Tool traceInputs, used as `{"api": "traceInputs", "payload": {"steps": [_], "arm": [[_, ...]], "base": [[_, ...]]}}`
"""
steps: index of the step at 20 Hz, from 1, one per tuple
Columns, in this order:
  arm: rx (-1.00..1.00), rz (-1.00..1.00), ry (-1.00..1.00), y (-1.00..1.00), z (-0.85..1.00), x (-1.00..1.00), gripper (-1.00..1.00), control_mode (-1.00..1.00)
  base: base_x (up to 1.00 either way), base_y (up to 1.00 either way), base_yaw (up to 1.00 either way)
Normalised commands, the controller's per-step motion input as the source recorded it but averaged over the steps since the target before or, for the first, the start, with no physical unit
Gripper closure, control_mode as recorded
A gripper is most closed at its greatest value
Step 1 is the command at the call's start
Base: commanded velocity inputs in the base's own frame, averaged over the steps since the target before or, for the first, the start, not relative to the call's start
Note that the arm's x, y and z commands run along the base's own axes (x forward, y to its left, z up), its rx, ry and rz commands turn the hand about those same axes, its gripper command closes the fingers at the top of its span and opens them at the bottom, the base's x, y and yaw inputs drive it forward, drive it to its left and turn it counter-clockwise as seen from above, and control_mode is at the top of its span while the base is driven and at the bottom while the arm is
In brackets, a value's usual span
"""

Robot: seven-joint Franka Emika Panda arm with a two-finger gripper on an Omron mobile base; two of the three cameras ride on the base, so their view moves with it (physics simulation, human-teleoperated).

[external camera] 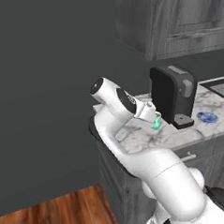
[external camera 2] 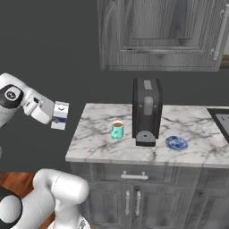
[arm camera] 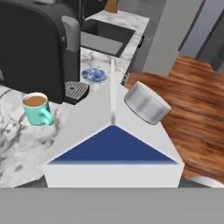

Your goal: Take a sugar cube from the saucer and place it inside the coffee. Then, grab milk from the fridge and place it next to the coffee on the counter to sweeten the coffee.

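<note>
- The gripper [external camera 2: 50,114] is closed on the milk [external camera 2: 60,115], carton held in the air just left of the counter [external camera 2: 98,138].
- Farther: the coffee [external camera 2: 117,129], then the saucer [external camera 2: 177,143] on the marble.

— What does the arm [external camera: 150,170] look like from the left base view?

— Glossy white, thick rounded tubular links, bulging at the elbow.

— And the joints?

— Dark. A black ring [external camera: 126,101] divides the white segments near the wrist, and a round end cap [external camera: 97,86] is dark grey with a small light mark.

— From the right base view?

— Same white shells; a black disc cap [external camera 2: 11,95] with a pale dot. A black band [external camera: 222,202] wraps the base segment.
</note>
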Motion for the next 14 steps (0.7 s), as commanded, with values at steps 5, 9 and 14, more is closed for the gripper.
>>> {"api": "traceInputs", "payload": {"steps": [5,9,14], "arm": [[-0.09,-0.14,0.07,0.00,-0.60,0.74,1.00,-1.00],[-0.04,-0.06,0.00,0.00,-0.38,0.38,1.00,-1.00],[-0.09,-0.02,0.04,-0.01,-0.44,0.09,1.00,-1.00]], "base": [[0.00,0.00,0.00],[0.00,0.00,0.00],[0.00,0.00,0.00]]}}
